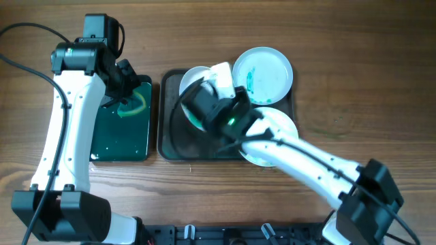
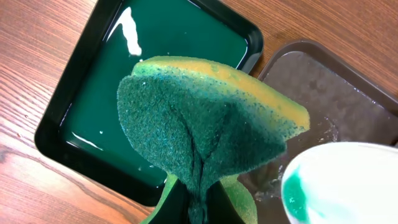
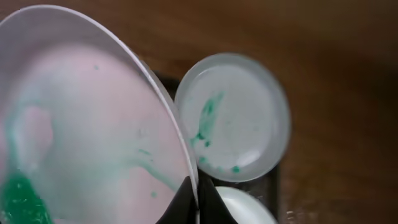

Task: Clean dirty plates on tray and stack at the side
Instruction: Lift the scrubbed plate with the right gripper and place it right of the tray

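The right hand (image 3: 196,205) is pinched tight on the rim of the held plate (image 3: 93,137), tipping it up on edge over the left end of the dark grey tray (image 1: 170,136). Teal smears run across its face, with a thick blob low on the left in the right wrist view. It looks stiff and light, but glossy and probably wet, so a thin rim pinch like this could slip or twist once it is scrubbed. The raised rim is the only real place to grip it, and the deeper the bite the better.

Across the way, the left hand (image 1: 126,95) is clamped on a sponge (image 2: 205,124), folding it so the green scouring side bulges out with yellow foam behind. It's soft and springy, and I'd judge it gives way rather than pushing the plate hard. It hangs above the small black tray (image 2: 81,167), which holds green liquid (image 2: 168,56).

The second plate (image 1: 263,73) lies flat at the tray's far right corner, streaked with teal. The third plate (image 1: 283,121) sits just in front of it, partly under the right arm. No stack is on the table (image 1: 340,41) yet.
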You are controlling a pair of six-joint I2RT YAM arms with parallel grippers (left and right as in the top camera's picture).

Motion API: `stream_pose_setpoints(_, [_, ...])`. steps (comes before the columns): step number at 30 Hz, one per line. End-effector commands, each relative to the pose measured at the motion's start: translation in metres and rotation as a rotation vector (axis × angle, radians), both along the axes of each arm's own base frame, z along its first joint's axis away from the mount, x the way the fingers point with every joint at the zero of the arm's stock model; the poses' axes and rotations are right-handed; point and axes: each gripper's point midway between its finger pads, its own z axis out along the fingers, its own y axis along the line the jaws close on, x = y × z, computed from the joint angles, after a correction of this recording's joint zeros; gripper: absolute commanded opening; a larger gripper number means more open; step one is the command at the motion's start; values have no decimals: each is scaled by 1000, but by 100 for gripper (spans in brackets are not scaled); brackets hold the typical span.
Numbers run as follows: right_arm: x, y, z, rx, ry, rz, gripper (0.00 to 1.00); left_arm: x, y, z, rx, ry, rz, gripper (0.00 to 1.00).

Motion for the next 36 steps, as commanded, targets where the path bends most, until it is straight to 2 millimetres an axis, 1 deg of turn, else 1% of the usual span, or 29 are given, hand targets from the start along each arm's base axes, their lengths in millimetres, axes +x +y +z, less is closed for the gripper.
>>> stream_pose_setpoints(1, [-13,-9,61,-249,-292,-51,4,2,0,3,8,-11,-12,4])
stream_pose_setpoints(4, [-34,-10,107,-421,-507,-121,4,3,0,3,8,-15,-11,4])
stream_pose_setpoints(6, [-36,-3,111,-467,-504,-95,4,3,0,3,8,-15,-12,4])
stream_pose_setpoints(11, [-34,1,113,-448,-508,-95,4,3,-2,3,-2,-14,-15,4])
stream_pose_setpoints(12, [-32,6,104,-424,-469,-53,4,3,-2,3,-3,-14,-14,4])
stream_pose_setpoints(13, [-31,15,89,-401,-397,25,4,3,-2,3,-3,-14,-14,4])
stream_pose_setpoints(15, [-32,33,57,-298,-248,150,4,3,-2,3,-3,-14,-14,4])
stream_pose_setpoints(16, [-33,42,33,-168,-129,194,4,3,-2,3,-3,-14,-16,4])
stream_pose_setpoints(17, [-33,42,13,-1,-6,172,4,2,-3,3,-3,-13,-19,4])
stream_pose_setpoints(18, [-31,38,2,142,100,140,4,2,-5,3,-3,-10,-23,4])
stream_pose_setpoints(19, [-24,31,-1,332,254,153,4,2,-7,3,-3,-10,-30,4])
stream_pose_setpoints(21, [-10,10,13,498,323,137,4,2,-11,3,-3,-10,-41,4])
stream_pose_setpoints(22, [5,-17,28,611,338,100,4,2,-15,2,-3,-9,-53,4])
stream_pose_setpoints(23, [17,-52,38,689,339,32,4,1,-21,2,-3,-9,-70,4])
stream_pose_setpoints(24, [26,-95,40,726,333,-69,4,2,-27,2,-3,-12,-88,4])
stream_pose_setpoints(26, [32,-165,34,809,359,-238,5,2,-39,3,-4,-17,-121,4])
stream_pose_setpoints(27, [31,-213,26,851,374,-343,4,4,-46,3,-5,-29,-139,4])
stream_pose_setpoints(28, [28,-253,19,859,362,-444,4,6,-50,4,-6,-38,-150,4])
stream_pose_setpoints(30, [15,-313,0,840,343,-624,4,9,-52,5,-8,-54,-156,4])
stream_pose_setpoints(31, [3,-338,-17,817,344,-718,4,10,-53,5,-9,-57,-156,4])
stream_pose_setpoints(32, [-2,-349,-30,809,340,-768,5,11,-53,6,-10,-61,-152,4])
stream_pose_setpoints(33, [-7,-356,-43,797,338,-794,4,12,-53,6,-12,-67,-149,4])
stream_pose_setpoints(34, [-14,-361,-64,770,342,-824,4,15,-54,7,-13,-78,-149,4])
stream_pose_setpoints(35, [-20,-363,-78,760,347,-857,4,17,-54,7,-16,-87,-139,4])
stream_pose_setpoints(36, [-29,-361,-97,761,359,-885,4,18,-54,7,-22,-92,-124,4])
